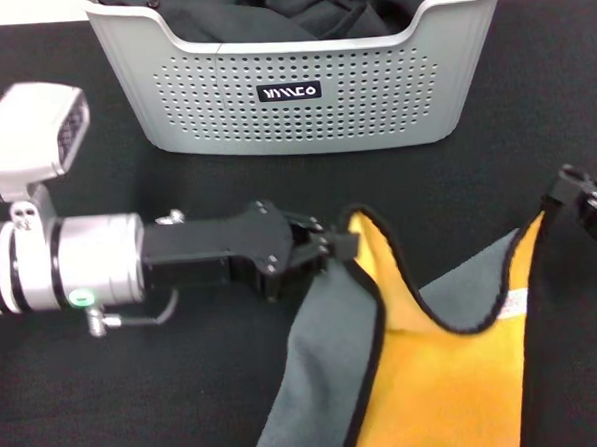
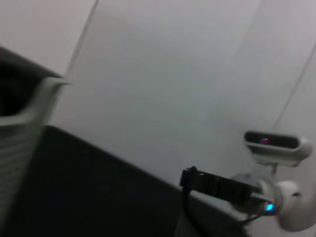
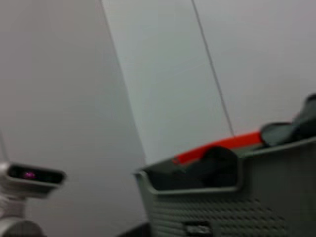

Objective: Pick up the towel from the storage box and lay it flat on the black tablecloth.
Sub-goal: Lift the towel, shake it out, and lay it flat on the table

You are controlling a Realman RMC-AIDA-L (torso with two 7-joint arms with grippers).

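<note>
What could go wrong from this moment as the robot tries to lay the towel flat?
1. The towel sags between its two held corners, grey side folded over the orange, so it may land creased on the black tablecloth.
2. The left pincer grips only a corner; it might slip.
3. The right pincer sits at the view's edge, its hold hard to confirm.

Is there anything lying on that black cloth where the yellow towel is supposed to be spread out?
Nothing visible. The towel hangs between the left gripper and right gripper, over the black tablecloth. The storage box stands farther back.
</note>
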